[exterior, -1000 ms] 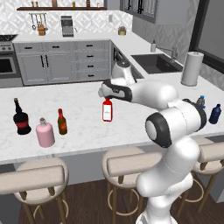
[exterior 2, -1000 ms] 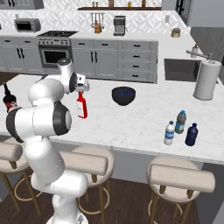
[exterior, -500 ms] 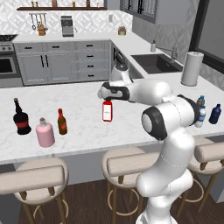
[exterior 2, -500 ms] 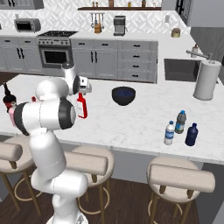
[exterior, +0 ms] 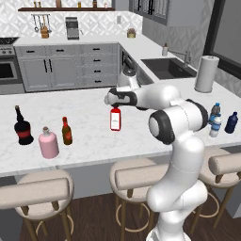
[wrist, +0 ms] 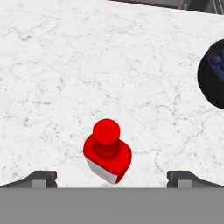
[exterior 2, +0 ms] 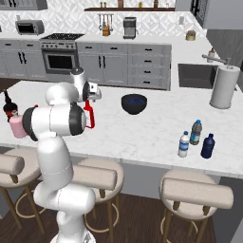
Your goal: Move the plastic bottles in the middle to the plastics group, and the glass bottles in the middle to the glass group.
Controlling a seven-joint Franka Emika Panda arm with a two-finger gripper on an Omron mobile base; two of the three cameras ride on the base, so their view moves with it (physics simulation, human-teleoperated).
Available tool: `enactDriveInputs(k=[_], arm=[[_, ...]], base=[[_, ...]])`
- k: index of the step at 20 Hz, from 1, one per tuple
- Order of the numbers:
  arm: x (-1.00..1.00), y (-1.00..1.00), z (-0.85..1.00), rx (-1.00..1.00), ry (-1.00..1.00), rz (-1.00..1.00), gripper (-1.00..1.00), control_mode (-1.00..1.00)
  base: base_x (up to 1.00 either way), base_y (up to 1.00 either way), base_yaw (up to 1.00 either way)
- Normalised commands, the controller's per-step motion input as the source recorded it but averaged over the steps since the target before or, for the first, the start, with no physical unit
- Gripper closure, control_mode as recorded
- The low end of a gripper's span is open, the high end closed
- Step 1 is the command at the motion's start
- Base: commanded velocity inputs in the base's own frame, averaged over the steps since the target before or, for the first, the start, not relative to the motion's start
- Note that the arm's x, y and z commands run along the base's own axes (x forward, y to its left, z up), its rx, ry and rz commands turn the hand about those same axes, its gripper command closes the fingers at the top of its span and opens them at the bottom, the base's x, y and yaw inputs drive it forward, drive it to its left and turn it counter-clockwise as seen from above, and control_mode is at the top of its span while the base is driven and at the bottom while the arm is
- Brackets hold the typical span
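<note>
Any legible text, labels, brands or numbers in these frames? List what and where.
None legible.
Red bottle: white label, no print can be made out.
Black bottle: red label, too small to read.
Small brown bottle: red label, too small to read.
Small clear water bottle: blue band, blurred.
No readable text shows on the oven or coffee maker.

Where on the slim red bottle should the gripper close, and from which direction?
Best on the neck just under the cap, coming straight down. The slim red bottle stands upright on the counter with free marble all round, and the open gripper already hangs above it, fingertips either side. The narrow neck fits between them.
</note>
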Motion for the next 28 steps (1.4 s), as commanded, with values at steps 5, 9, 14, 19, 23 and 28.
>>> enactDriveInputs(k=[5, 9, 14, 19, 23, 28], arm=[[0.13, 0.03, -0.11, 0.0, 0.0, 0.0, -1.0, -1.0], [0.13, 0.09, -0.18, 0.0, 0.0, 0.0, -1.0, -1.0], [0.13, 0.08, -0.1, 0.0, 0.0, 0.0, -1.0, -1.0], [0.18, 0.02, -0.05, 0.0, 0.0, 0.0, -1.0, -1.0], [0.19, 0.01, -0.02, 0.0, 0.0, 0.0, -1.0, -1.0], [0.09, 0.0, -0.04, 0.0, 0.0, 0.0, -1.0, -1.0]], base=[[0.0, 0.0, 0.0], [0.0, 0.0, 0.0], [0.0, 0.0, 0.0], [0.0, 0.0, 0.0], [0.0, 0.0, 0.0], [0.0, 0.0, 0.0]])
